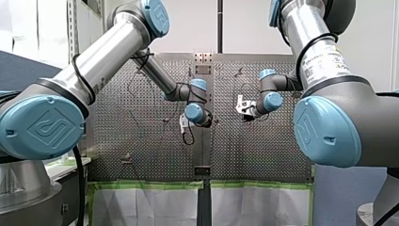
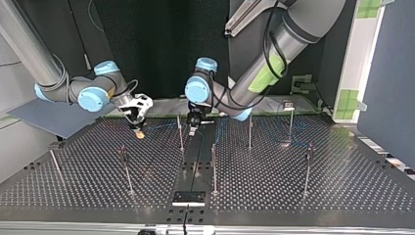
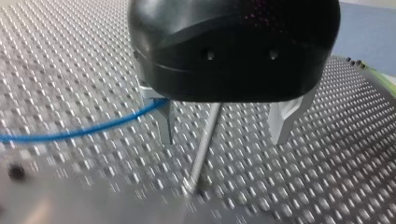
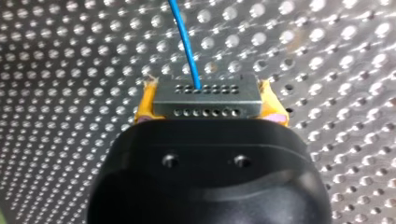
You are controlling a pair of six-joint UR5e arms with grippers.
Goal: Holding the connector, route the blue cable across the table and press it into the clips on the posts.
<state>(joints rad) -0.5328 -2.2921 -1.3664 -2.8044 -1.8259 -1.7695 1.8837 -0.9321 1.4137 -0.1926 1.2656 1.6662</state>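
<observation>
Routing, early stage. The right gripper [image 2: 139,129] has its yellow pads clamped on the connector [image 4: 205,95]. The cable [image 4: 184,42] leaves the connector's face and runs ahead over the table [image 2: 342,186]. In the top view this gripper is low over the table, at 9 o'clock from its centre, with the left gripper [image 3: 223,140] near it at 3 o'clock. The left jaws stand apart, clear of the posts. The cable passes against one finger [image 3: 165,126] and is not pinched. The clips are too small to make out, and no stretch of cable appears seated in one.

Judged step: bringing the connector end to the first post, with the left gripper as guide. The next move calls for drawing the cable taut at clip height, aligning it with the clip's mouth, then pressing it in. Slack or a bumped post is the risk.
</observation>
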